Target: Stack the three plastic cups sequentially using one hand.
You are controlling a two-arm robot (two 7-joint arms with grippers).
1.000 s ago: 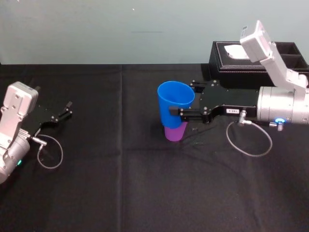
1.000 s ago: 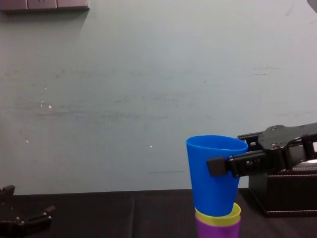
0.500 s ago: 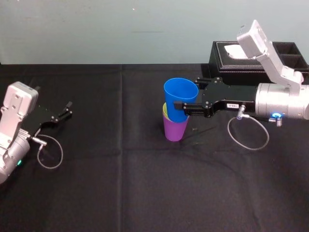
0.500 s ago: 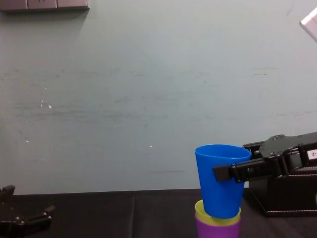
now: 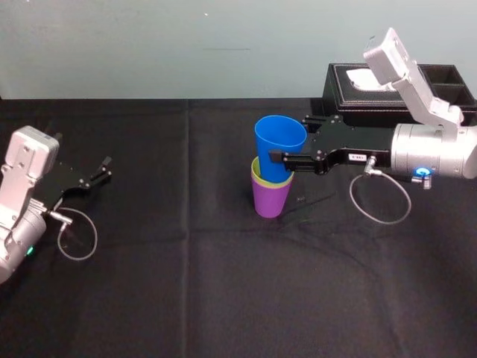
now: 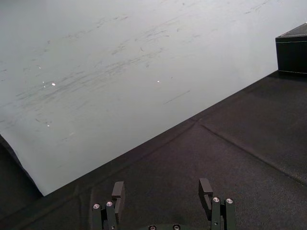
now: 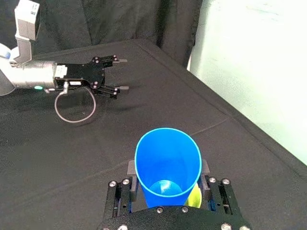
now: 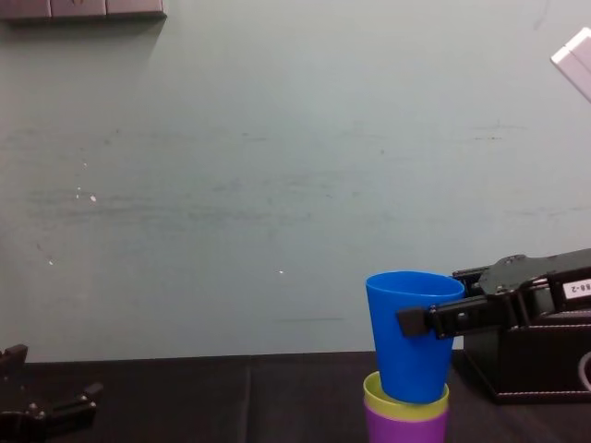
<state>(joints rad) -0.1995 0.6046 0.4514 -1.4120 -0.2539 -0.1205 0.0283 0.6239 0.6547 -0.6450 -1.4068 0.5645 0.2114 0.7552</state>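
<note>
Whereas the blue cup point(image 5: 279, 149) was held clear above a second ago, it is now sunk partly into the yellow-green cup point(image 5: 256, 177) nested in the purple cup point(image 5: 270, 201) on the table point(image 5: 223, 291), still clamped between the jaws of the right gripper point(image 5: 288, 142), so the last stacking seems nearly, perhaps not fully, seated, while the left gripper point(image 5: 102, 170) is parked at the left with jaws apart.

This looks like a robotics laboratory, not a home or a kitchen. The table point(image 5: 223, 298) wears a plain black cloth and stands before a bare, pale, scuffed wall point(image 8: 231, 138), with a black curtain point(image 7: 120, 19) beside that wall. Two silver robot arms with loose cables lie over it, the left tool point(image 5: 108, 167) spread apart, the right tool point(image 5: 288, 140) gripping a blue cup point(image 5: 279, 136).
</note>
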